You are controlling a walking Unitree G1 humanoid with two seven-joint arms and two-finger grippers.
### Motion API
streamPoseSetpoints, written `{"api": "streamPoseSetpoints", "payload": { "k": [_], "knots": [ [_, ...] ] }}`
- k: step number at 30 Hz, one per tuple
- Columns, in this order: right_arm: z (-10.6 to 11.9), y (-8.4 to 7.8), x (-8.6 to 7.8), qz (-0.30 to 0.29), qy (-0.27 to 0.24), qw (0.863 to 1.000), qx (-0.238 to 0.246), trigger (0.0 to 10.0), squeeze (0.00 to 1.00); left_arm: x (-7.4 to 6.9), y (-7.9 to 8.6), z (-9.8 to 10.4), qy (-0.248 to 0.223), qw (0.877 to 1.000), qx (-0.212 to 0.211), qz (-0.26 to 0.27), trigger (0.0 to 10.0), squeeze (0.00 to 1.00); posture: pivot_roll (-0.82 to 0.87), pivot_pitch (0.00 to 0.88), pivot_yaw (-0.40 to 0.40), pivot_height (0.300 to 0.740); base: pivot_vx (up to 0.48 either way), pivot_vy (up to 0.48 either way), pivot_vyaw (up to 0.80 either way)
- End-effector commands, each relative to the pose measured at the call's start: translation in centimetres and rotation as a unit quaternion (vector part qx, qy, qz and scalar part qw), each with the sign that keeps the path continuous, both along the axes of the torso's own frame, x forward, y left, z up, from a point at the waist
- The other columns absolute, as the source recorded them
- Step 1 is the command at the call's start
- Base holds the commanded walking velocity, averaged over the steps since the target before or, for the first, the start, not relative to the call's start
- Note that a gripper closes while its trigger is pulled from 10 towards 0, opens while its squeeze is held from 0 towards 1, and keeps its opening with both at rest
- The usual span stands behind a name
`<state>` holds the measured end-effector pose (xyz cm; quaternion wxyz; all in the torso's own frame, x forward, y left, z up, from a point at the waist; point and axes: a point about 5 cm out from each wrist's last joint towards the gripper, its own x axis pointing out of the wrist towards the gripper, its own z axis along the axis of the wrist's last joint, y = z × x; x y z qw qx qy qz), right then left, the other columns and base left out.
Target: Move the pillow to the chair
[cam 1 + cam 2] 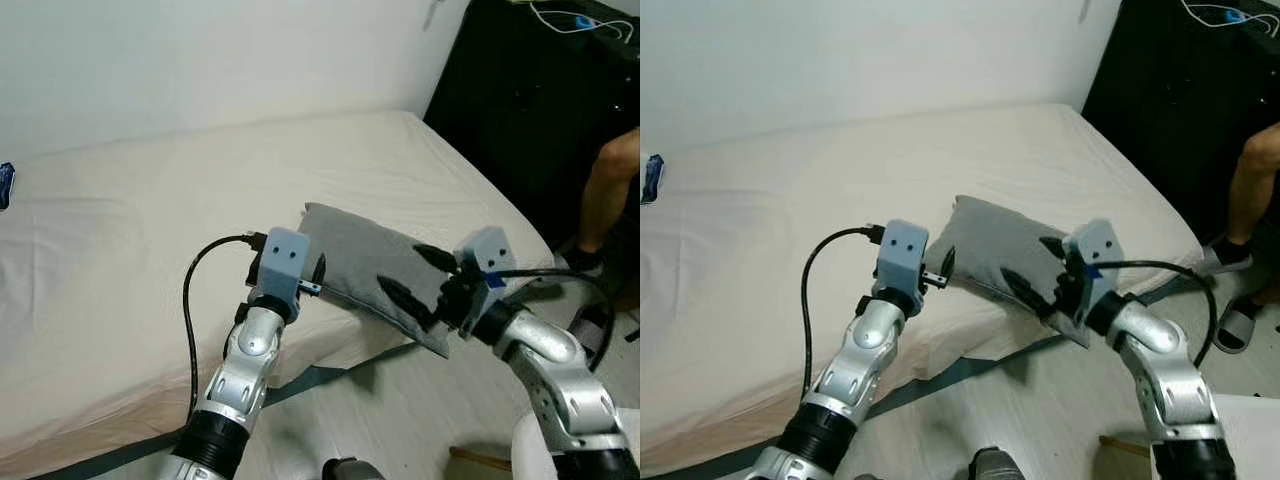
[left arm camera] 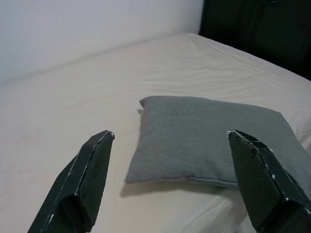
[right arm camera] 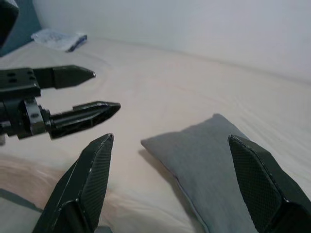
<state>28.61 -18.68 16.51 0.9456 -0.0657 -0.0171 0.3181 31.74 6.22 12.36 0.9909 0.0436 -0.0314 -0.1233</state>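
Note:
A grey pillow (image 1: 368, 262) lies on the cream bed (image 1: 140, 240), near its front right edge, with one corner hanging past the edge. My left gripper (image 2: 170, 182) is open and sits just short of the pillow's left end; the pillow (image 2: 214, 138) lies ahead between its spread fingers. My right gripper (image 1: 420, 278) is open over the pillow's right part, its black fingertips (image 1: 405, 297) in the air well above the fabric. In the right wrist view the pillow (image 3: 214, 160) lies between the open fingers and the left gripper (image 3: 92, 94) points in from the other side.
A person's bare leg (image 1: 612, 190) and sandalled feet stand at the right beside a black cabinet (image 1: 520, 100). A small blue item (image 1: 5, 185) lies at the bed's far left. Pale floor (image 1: 400, 400) runs below the bed's edge. A white wall backs the bed.

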Motion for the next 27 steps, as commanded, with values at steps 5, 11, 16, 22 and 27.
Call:
{"api": "streamPoseSetpoints", "payload": {
  "k": [5,11,16,22,27],
  "knots": [
    [-0.2,1.4,2.1,-0.063,0.015,0.997,0.037,10.0,0.00,0.6,3.0,0.2,0.012,0.998,-0.026,0.052,10.0,0.00,-0.10,0.119,-0.029,0.740,0.000,0.000,0.00],
    [0.9,4.3,2.9,-0.028,-0.007,0.999,0.044,10.0,0.00,0.6,5.8,0.5,0.010,0.996,-0.019,0.084,10.0,0.00,-0.04,0.123,-0.035,0.740,0.000,0.000,0.00],
    [0.9,5.8,2.9,0.005,-0.015,0.999,0.030,10.0,0.00,0.1,6.9,0.7,0.003,0.995,-0.011,0.096,10.0,0.00,-0.01,0.120,-0.043,0.740,0.000,0.000,0.00],
    [0.6,6.7,3.1,0.013,-0.028,0.999,0.018,10.0,0.00,-0.3,7.9,1.1,-0.012,0.996,-0.007,0.090,10.0,0.00,0.01,0.111,-0.052,0.740,0.000,0.000,0.00],
    [0.9,7.1,3.2,0.013,-0.059,0.998,0.014,10.0,0.00,-0.9,9.3,0.9,-0.018,0.995,-0.001,0.103,10.0,0.00,0.01,0.104,-0.051,0.740,0.000,0.000,0.00]
  ]
}}
